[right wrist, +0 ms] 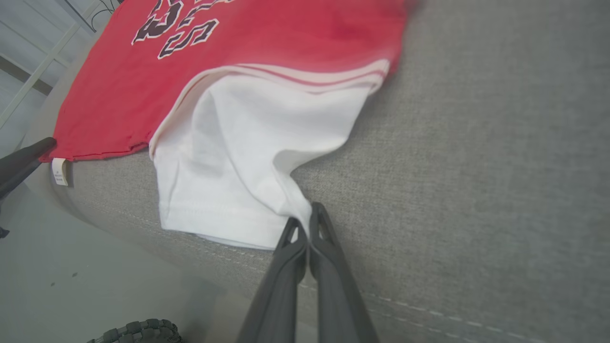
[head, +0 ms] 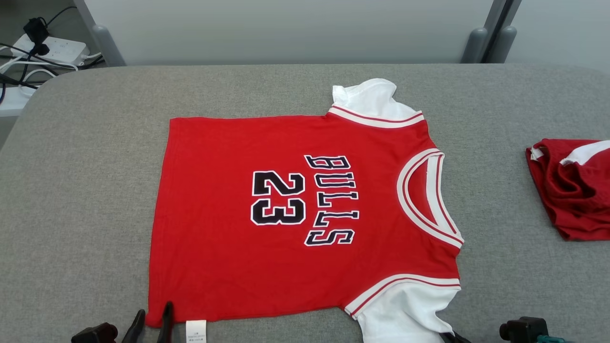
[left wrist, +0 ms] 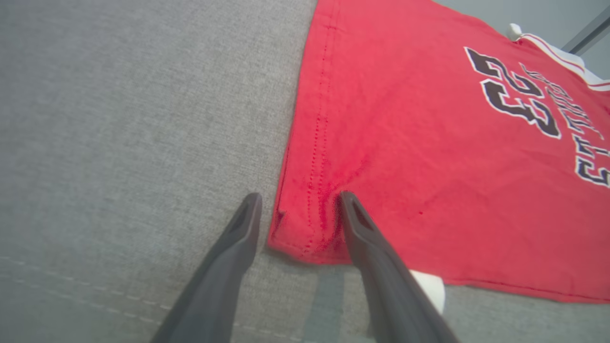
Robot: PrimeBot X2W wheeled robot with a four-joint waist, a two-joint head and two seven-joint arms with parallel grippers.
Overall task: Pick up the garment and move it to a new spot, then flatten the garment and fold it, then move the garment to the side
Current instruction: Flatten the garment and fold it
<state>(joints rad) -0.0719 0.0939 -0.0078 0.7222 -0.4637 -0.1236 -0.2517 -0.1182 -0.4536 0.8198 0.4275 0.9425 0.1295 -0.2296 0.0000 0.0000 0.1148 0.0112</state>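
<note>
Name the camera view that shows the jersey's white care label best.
Head view: the care label lies face-on below the red jersey's hem, large, with faint print visible. The right wrist view shows it small and slanted; in the left wrist view a finger of the left gripper covers most of it.

- Wide grey woven-fabric tabletop (head: 95, 166) stretches across the head view, rounded at its far corners, and a stitched seam (right wrist: 429, 312) runs along its near edge.
- Over at the right edge, a crumpled dark red cloth bundle with white trim (head: 574, 190) sits bunched on that tabletop.
- Far left, off the table, there's a white plastic power strip (head: 52, 49) with a black plug (head: 35, 31) in it and black cables (head: 14, 50) trailing away.
- Behind it all, a pale grey panel wall (head: 286, 28), flanked by rounded grey posts (head: 476, 44).
- Below the table edge, smooth grey floor (right wrist: 71, 276).
</note>
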